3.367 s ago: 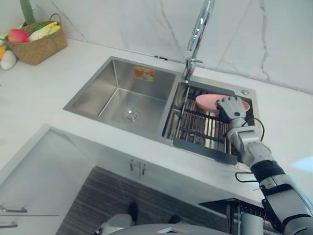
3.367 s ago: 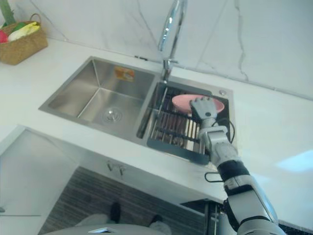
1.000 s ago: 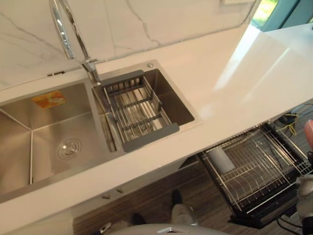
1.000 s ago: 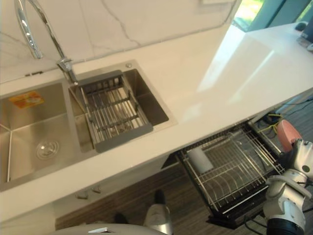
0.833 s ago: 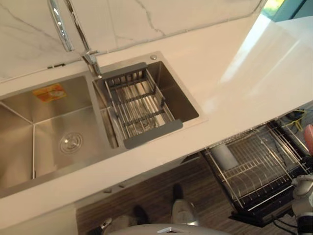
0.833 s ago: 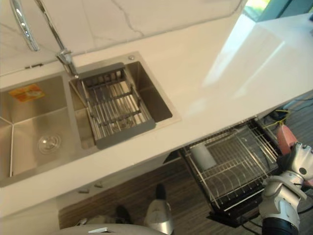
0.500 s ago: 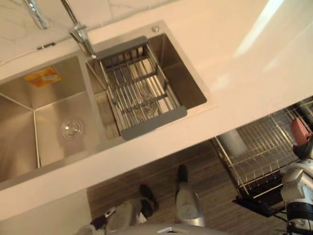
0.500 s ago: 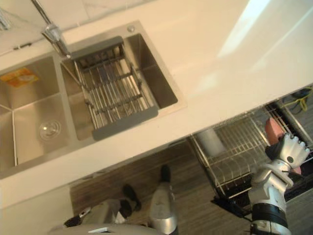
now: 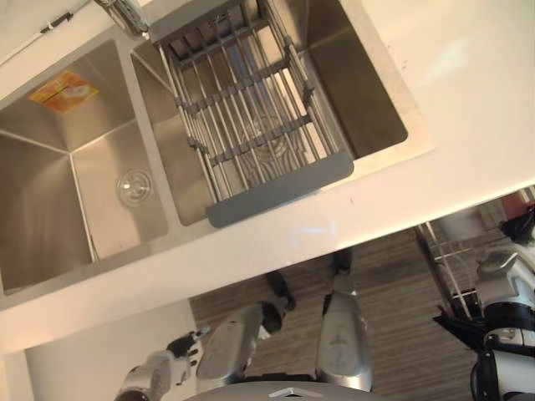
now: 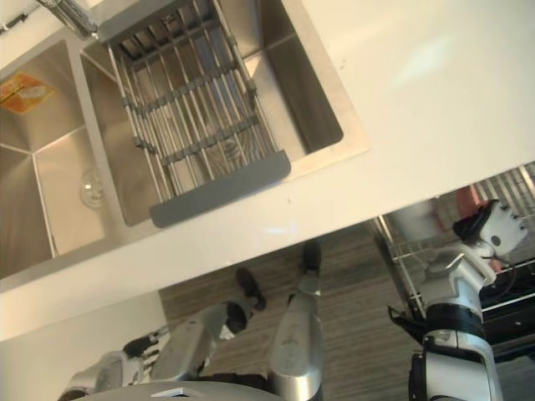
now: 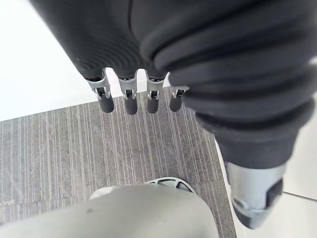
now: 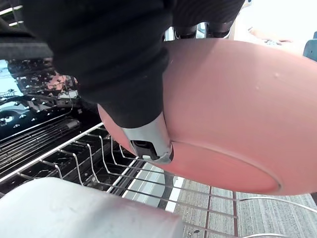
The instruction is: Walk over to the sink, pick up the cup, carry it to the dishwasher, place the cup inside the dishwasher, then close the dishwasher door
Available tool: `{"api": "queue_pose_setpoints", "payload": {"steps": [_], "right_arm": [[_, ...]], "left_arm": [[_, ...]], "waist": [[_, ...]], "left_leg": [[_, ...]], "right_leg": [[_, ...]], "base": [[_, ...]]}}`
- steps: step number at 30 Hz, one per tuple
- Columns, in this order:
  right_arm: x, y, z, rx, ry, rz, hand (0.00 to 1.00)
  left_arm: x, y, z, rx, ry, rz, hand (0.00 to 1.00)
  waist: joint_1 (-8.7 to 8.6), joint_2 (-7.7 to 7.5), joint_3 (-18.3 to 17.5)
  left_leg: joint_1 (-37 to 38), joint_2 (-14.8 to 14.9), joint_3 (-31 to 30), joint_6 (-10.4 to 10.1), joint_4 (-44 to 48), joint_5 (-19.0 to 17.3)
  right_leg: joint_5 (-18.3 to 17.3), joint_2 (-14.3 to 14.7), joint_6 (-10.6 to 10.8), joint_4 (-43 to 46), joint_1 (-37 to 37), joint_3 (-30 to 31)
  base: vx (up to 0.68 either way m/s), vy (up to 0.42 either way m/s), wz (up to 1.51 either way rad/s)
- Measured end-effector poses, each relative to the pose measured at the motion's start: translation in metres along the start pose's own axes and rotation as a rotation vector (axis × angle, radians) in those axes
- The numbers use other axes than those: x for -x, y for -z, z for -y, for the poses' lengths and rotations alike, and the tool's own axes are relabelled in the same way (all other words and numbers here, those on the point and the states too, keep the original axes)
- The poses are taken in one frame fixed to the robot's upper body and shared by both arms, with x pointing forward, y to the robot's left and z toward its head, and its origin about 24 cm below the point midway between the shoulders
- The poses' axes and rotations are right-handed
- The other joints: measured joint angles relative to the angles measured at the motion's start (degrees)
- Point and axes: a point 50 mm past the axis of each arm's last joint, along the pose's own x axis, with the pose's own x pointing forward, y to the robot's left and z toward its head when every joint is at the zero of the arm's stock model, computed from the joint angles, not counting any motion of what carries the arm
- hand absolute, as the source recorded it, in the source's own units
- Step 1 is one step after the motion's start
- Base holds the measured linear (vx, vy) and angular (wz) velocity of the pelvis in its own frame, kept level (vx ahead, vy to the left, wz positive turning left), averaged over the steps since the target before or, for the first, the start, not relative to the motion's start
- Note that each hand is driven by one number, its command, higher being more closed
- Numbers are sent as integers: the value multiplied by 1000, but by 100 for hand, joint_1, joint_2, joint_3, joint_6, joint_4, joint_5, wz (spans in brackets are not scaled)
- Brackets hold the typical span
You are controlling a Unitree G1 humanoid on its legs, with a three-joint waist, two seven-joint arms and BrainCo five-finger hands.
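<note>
The pink cup (image 12: 237, 114) is in my right hand (image 10: 495, 227), whose thumb and fingers curl round it. Just past the counter's front edge at the right, a sliver of the pink cup (image 10: 468, 197) peeks out behind the hand. Cup and hand hang over the pulled-out wire rack (image 12: 74, 158) of the dishwasher, below the counter edge at the right (image 10: 399, 251). My left hand (image 9: 171, 355) hangs low at the lower left with its fingers (image 11: 130, 101) straight over the floor, holding nothing.
A white cup (image 10: 415, 219) stands in the dishwasher rack close to the pink cup. The steel double sink (image 9: 75, 167) holds a grey-framed drain rack (image 9: 251, 117). The white counter (image 9: 468, 109) overhangs the striped grey floor (image 11: 59, 148).
The camera has tipped down and closer to the counter, so the whole picture shifted. My right hand with the pink cup now sits lower, over the dishwasher rack. My left hand has come into view.
</note>
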Motion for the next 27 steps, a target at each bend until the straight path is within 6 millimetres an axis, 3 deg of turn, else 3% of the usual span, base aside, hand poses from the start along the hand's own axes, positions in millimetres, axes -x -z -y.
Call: {"api": "queue_pose_setpoints", "payload": {"steps": [7,8,16,22,27], "right_arm": [[-14,-5,8,35,2,-2,100],[-17,-7,9,23,-4,-20,0],[-21,7,14,-118,35,-223,0],[-20,21,21,-198,98,-311,0],[-13,38,40,-336,215,-329,0]], "left_arm": [[-3,3,9,-31,28,-16,0],[-4,4,9,-15,29,-17,0],[-4,11,10,-3,27,-41,0],[-5,19,24,28,83,-43,0],[-2,24,26,61,79,-56,0]], "waist": [[94,133,-94],[102,144,-102],[107,302,-217],[-29,327,-237],[-142,330,-241]], "left_leg": [[-186,-71,-95,-50,-44,74],[-225,-74,-96,-89,-55,100],[-180,-28,-78,-222,-149,124],[247,4,-119,-325,-271,129],[689,14,-158,-359,-451,108]], "right_leg": [[44,-36,-51,1,-272,127],[55,-43,-64,0,-320,124],[88,-27,-111,-55,-293,-38],[-76,-18,-104,15,37,-123],[-275,-40,-70,154,381,-419]], "base": [[-9,-1,-5],[0,0,0],[4,-22,-1],[59,-31,-5],[53,-14,2]]}}
